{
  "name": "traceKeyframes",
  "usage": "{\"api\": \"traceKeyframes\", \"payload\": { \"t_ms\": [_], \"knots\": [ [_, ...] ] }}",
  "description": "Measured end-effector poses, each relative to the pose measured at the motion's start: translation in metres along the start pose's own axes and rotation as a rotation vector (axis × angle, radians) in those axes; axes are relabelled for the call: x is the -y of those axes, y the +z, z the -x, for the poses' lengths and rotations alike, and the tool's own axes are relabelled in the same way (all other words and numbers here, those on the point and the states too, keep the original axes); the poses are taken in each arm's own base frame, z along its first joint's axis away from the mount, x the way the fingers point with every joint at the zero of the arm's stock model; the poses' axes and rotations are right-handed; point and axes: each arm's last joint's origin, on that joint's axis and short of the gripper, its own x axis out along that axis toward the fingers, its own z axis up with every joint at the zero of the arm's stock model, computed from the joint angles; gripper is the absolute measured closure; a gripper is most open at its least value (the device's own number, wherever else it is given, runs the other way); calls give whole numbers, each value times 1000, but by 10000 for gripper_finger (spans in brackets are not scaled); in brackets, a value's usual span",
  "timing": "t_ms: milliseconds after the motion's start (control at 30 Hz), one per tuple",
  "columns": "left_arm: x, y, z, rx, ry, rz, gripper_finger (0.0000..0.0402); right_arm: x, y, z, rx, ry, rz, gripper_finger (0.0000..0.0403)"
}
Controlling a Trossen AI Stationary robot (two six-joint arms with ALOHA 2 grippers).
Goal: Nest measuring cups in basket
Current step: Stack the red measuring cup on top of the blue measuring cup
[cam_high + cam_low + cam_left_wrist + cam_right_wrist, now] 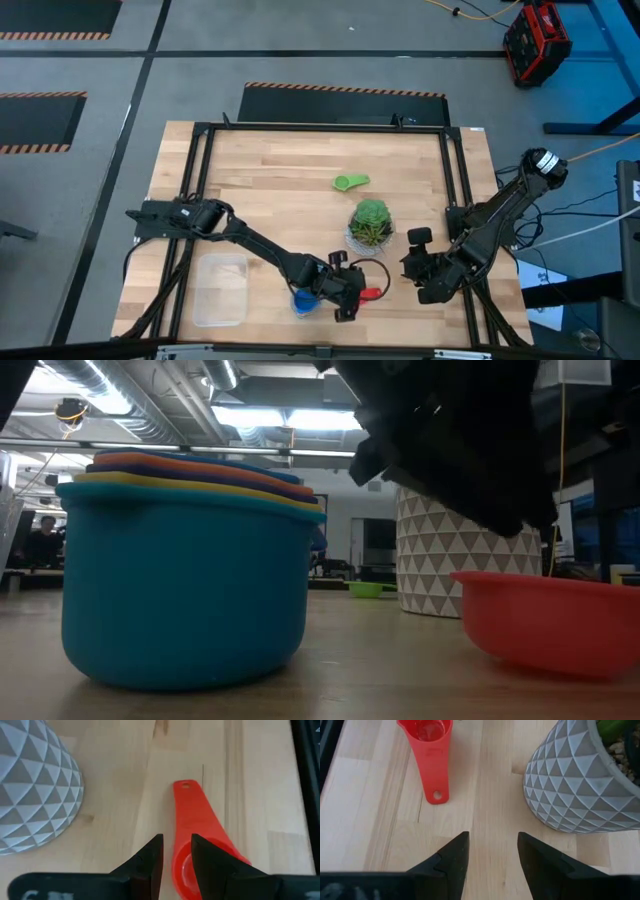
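Note:
A red measuring cup (372, 294) rests upright on its base on the table, with its flat handle (192, 810) pointing away from the left wrist camera. My left gripper (177, 847) is open and hovers just over the handle side of its rim. In the low view its fingers (500, 510) end above the red cup (545, 620). Just left of it stands a stack of nested cups in a big blue one (185, 590), also seen from above (303, 301). A green cup (351, 182) lies farther back. The clear basket (220, 290) sits to the left. My right gripper (492, 845) waits open to the right.
A potted plant (371, 225) in a white faceted pot (580, 785) stands just behind the red cup, between the two grippers. A black frame (455, 180) rims the table. Bare wood lies between the basket and the far edge.

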Motion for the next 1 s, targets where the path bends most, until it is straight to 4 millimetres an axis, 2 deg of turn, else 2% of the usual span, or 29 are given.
{"api": "traceKeyframes", "payload": {
  "t_ms": [500,1000],
  "knots": [
    [0,-13,-16,-71,-20,12,309,0,0,0,2,2,0,230],
    [-2,-19,-18,-117,5,2,309,0,0,0,3,2,-1,230]
  ]
}}
